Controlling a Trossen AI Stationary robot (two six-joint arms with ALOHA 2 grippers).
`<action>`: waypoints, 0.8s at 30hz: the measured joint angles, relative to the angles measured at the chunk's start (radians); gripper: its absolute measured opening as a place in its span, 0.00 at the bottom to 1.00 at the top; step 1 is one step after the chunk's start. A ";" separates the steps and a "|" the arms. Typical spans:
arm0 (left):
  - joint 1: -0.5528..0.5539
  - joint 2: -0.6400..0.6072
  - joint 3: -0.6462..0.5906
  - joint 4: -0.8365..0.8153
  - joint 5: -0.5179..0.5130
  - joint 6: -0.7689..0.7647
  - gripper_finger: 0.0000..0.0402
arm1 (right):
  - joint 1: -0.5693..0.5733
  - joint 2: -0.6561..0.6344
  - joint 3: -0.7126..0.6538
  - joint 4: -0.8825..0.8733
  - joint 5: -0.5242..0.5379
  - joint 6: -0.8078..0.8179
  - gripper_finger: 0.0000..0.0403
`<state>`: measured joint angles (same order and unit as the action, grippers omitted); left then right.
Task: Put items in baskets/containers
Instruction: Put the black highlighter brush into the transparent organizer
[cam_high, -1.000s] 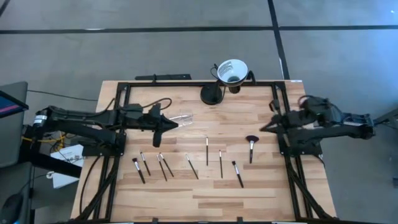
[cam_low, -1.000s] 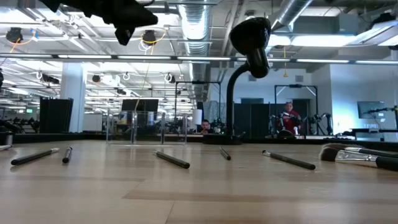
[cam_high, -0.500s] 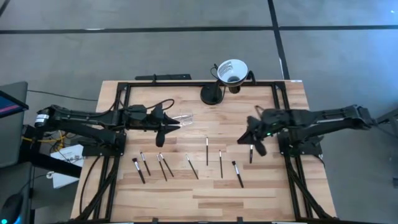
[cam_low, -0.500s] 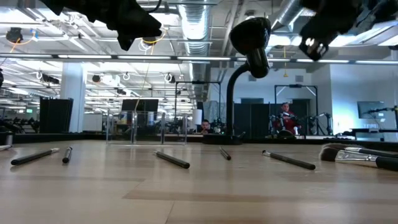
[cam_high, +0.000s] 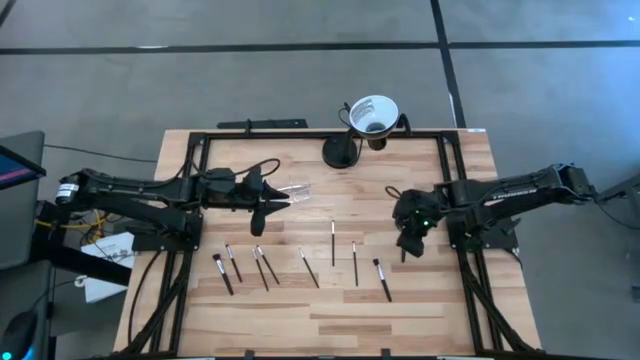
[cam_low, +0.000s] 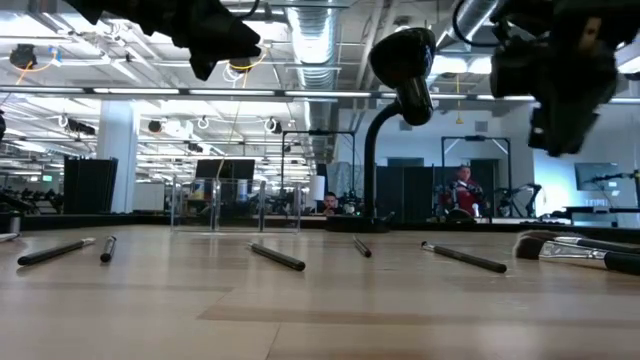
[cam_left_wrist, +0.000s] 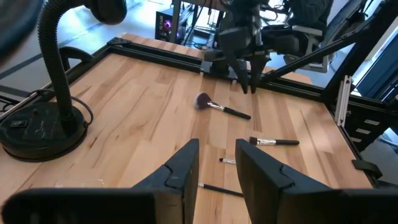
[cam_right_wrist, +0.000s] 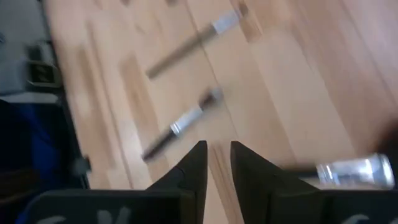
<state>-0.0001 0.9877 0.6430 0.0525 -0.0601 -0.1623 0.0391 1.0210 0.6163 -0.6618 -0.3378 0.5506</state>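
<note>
Nearest row on the light wooden slatted table (cam_high: 330, 310): thin dark-handled makeup brushes with small bristle tips, lying flat and apart from each other. From the left in the high view: one brush (cam_high: 222, 274), a second (cam_high: 233, 263), a pair close together (cam_high: 264, 267), one angled (cam_high: 308, 267), one straight (cam_high: 354, 263), one at the right end (cam_high: 382, 279). Another thin brush (cam_high: 333, 242) lies a bit farther back.

Right gripper (cam_high: 408, 243) sits above the table's right part, pointing down over the wider fluffy black-headed brush (cam_left_wrist: 218, 107), which lies flat on the wood. In the right wrist view the two dark fingers (cam_right_wrist: 189, 168) stand slightly parted with nothing between them, table and blurred brushes below. Released, not grasping.

Left gripper (cam_high: 283, 200) hovers over the left-centre of the table, fingers (cam_left_wrist: 180, 171) spread with an empty gap, holding nothing. Its tip is well above the small clear transparent plastic holder (cam_high: 294, 187), which lies on the table. No brush visible inside it.

Farther back: round black stand base (cam_high: 341, 152) with curved black neck, black desk lamp head, white inside, at the table's far edge.

Low view, room beyond: a person in red (cam_low: 464, 190) standing far off.
</note>
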 joint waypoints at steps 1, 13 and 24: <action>0.000 0.000 0.000 0.002 0.000 0.000 0.25 | 0.000 0.000 0.000 -0.031 0.000 0.006 0.18; 0.000 0.000 0.000 0.002 0.000 0.000 0.25 | 0.008 0.043 0.001 -0.224 0.250 0.301 0.45; 0.000 0.000 0.000 0.002 0.000 0.000 0.25 | 0.040 0.246 0.001 -0.137 0.280 0.547 0.50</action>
<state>0.0002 0.9874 0.6430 0.0540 -0.0597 -0.1624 0.0788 1.2668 0.6170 -0.7990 -0.0578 1.0973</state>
